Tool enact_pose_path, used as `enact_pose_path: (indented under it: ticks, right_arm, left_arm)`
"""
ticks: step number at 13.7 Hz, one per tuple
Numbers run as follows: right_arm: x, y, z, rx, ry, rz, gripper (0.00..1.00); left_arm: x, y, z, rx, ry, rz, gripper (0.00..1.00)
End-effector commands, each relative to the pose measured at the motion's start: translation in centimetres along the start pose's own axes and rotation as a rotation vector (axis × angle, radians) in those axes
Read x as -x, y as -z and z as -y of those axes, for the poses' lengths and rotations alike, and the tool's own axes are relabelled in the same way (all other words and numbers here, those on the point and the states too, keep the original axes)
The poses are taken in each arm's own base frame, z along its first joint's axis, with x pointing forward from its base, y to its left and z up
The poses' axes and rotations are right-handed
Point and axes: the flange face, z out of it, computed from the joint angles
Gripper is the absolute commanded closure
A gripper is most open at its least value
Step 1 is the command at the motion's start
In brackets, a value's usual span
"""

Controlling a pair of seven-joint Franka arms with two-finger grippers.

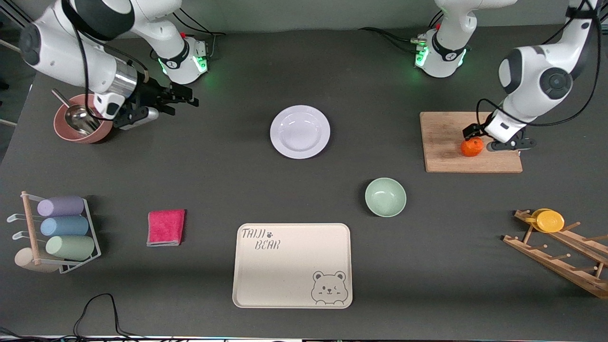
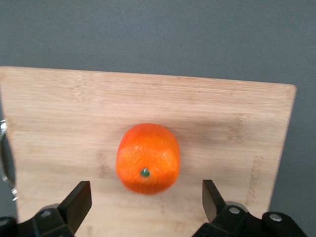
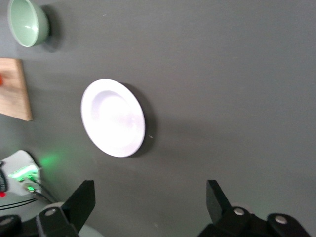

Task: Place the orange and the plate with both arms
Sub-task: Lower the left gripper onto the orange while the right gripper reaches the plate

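Observation:
The orange lies on a wooden cutting board toward the left arm's end of the table. My left gripper is low over the board, open, right beside the orange. In the left wrist view the orange sits just ahead of the open gripper, apart from both fingertips. The lavender-white plate lies flat mid-table. My right gripper is open and empty, up over the table between a pink bowl and the plate. The right wrist view shows the plate well ahead of the open gripper.
A mint-green bowl and the cream bear tray sit nearer the camera than the plate. A pink bowl with a metal ladle, a pink cloth, a cup rack and a wooden rack with a yellow mug line the ends.

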Motion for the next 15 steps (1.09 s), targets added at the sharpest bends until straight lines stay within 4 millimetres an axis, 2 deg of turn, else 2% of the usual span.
enact_pose_path:
  ticks: [1,4,7,8,9,13,15]
  right_arm:
    - [-0.1,-4.0,-1.8,-0.135,0.040,-0.008,0.00]
    - [-0.9,-7.9,-4.0,-0.230,0.077,-0.040,0.00]
    - [-1.1,-13.3,-6.6,-0.392,0.087,-0.069,0.00]
    - [-1.2,-14.9,-7.4,-0.426,0.098,-0.085,0.00]
    - [-1.4,-16.3,-8.2,-0.451,0.110,-0.104,0.00]
    - [-0.9,-21.8,-11.0,-0.553,0.116,-0.165,0.00]
    - [-0.6,-23.4,-11.9,-0.608,0.097,-0.159,0.00]
  left_arm:
    - [-0.3,-2.4,0.1,-0.006,-0.023,-0.017,0.00]
    - [-0.4,-3.7,0.1,-0.007,-0.022,-0.015,0.00]
    - [-0.4,-4.1,0.2,-0.008,-0.021,-0.017,0.00]
    - [-0.4,-4.1,0.2,-0.008,-0.021,-0.015,0.04]
    - [-0.4,-3.9,0.2,-0.007,-0.023,-0.018,0.99]
    - [-0.5,-3.7,0.3,-0.006,-0.021,-0.023,1.00]
    - [-0.6,-2.7,0.3,-0.006,-0.022,-0.030,1.00]
